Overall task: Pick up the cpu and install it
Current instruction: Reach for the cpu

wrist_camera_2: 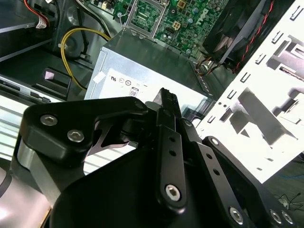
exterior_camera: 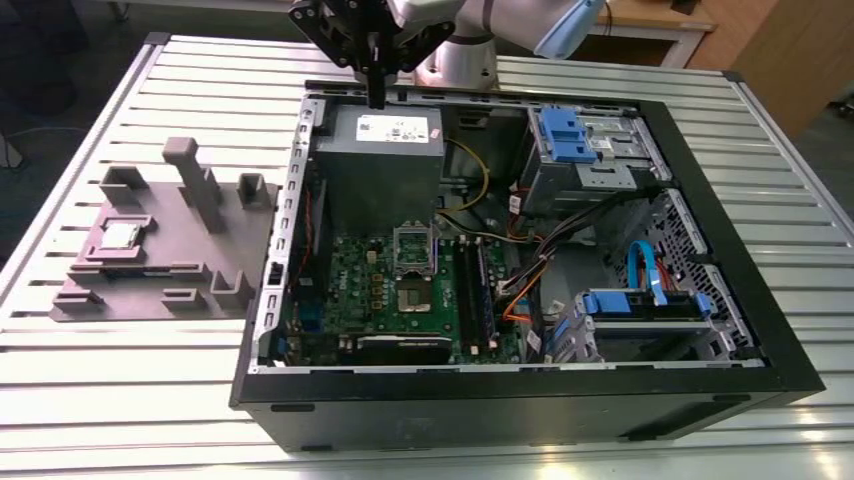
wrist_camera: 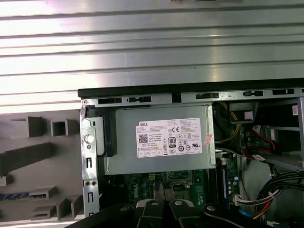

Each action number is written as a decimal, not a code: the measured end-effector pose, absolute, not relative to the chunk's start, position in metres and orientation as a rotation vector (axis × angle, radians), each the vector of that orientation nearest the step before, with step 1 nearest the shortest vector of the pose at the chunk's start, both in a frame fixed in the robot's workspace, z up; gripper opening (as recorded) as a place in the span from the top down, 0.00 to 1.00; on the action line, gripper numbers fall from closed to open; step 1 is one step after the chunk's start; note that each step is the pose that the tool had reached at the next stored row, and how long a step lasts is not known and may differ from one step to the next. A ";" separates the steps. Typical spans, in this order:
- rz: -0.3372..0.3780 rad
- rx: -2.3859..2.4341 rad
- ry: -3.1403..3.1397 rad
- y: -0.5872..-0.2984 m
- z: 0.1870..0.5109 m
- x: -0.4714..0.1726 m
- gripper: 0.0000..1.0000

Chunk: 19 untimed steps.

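Note:
The cpu, a small silver-topped square chip, lies in a recess of the purple-grey plastic tray on the table, at the exterior view's left of the open computer case. My gripper hangs high above the case's far rim, over the grey power supply box, well away from the cpu. Its black fingers are shut together with nothing between them. On the green motherboard the cpu socket sits bare, its metal frame flipped back.
The case holds blue-tabbed drive cages, loose cables and memory slots. Upright blocks rise from the tray. The slatted metal table stretches beyond the case. The power supply lies directly under the wrist.

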<state>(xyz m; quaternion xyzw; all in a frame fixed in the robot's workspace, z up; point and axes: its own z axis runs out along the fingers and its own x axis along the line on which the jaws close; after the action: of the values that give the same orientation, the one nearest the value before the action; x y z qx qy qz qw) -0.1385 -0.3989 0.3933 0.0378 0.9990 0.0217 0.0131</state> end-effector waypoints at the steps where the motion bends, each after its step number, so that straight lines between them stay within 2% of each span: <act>1: 0.068 0.118 3.113 -0.399 0.393 -0.139 0.89; 19: 0.068 0.118 3.113 -0.399 0.393 -0.149 0.89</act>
<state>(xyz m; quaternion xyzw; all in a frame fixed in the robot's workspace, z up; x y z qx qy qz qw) -0.1491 -0.3989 0.3933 0.0379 0.9990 0.0217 0.0130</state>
